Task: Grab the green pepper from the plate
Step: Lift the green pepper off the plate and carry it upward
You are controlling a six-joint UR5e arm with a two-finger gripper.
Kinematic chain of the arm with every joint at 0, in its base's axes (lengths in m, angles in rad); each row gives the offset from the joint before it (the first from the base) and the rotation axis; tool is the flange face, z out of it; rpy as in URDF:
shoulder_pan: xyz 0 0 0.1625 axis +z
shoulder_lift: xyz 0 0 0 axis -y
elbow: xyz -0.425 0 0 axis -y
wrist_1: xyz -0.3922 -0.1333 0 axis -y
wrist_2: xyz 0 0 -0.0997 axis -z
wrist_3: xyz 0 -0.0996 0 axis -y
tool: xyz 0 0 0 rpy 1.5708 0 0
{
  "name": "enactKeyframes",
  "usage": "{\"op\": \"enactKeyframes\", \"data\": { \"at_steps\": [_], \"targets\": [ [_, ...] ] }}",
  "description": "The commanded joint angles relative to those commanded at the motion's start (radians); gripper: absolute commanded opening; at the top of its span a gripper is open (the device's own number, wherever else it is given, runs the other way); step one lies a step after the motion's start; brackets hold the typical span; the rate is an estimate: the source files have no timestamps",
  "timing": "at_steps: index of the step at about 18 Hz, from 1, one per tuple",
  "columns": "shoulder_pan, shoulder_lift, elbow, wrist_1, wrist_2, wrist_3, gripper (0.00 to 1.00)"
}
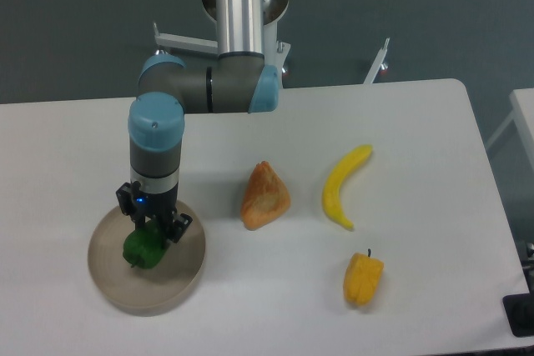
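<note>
The green pepper (pixel 142 250), small, glossy and dark green, is seen against the round beige-grey plate (pixel 171 289) at the front left of the table. My gripper (pixel 155 229) points down at a slight tilt over the plate, its dark fingers on either side of the pepper's top. The pepper hides the fingertips. I cannot tell whether the jaws press on it or stand just apart, nor whether the pepper rests on the plate or hangs clear of it.
An orange-brown croissant (pixel 264 195) lies right of the plate. A yellow banana (pixel 344 186) lies further right, and a yellow-orange bell pepper (pixel 363 279) sits in front of it. The table top runs on below the plate.
</note>
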Motion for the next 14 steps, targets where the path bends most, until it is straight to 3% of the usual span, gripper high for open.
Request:
{"op": "enactKeyframes", "data": {
  "at_steps": [6,10,14],
  "targets": [
    [0.184,0.035,0.069,-0.132,0.0,0.279,0.2],
    [0.279,0.022,0.087,-0.138,0.0,0.485,0.2],
    [0.325,-0.004,0.112,-0.137,0.002,0.578,0.2]
  ]
}}
